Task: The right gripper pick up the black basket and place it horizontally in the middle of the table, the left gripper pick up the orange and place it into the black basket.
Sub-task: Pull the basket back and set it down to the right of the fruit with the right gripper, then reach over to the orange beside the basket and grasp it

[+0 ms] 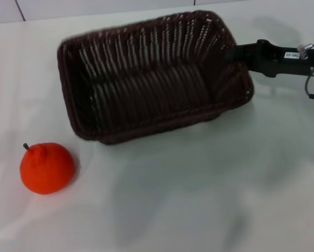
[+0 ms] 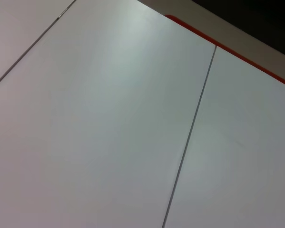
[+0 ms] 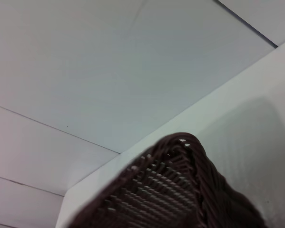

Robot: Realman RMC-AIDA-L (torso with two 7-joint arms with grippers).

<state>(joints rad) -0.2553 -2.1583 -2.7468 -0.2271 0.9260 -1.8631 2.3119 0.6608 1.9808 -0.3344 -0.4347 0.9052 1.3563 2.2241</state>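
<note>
The black basket [image 1: 151, 79] is in the middle-back of the white table [image 1: 198, 184], tilted, with its opening facing me and its outline blurred. My right gripper [image 1: 234, 54] reaches in from the right and is shut on the basket's right rim. A corner of the basket's braided rim fills the lower part of the right wrist view [image 3: 175, 190]. The orange [image 1: 46, 168] sits on the table at the front left, apart from the basket, with its dark stem up. My left gripper is out of view.
The left wrist view shows only white panels with a thin dark seam [image 2: 190, 133] and a red edge [image 2: 237, 54]. A white wall with seams [image 3: 85, 71] stands behind the table.
</note>
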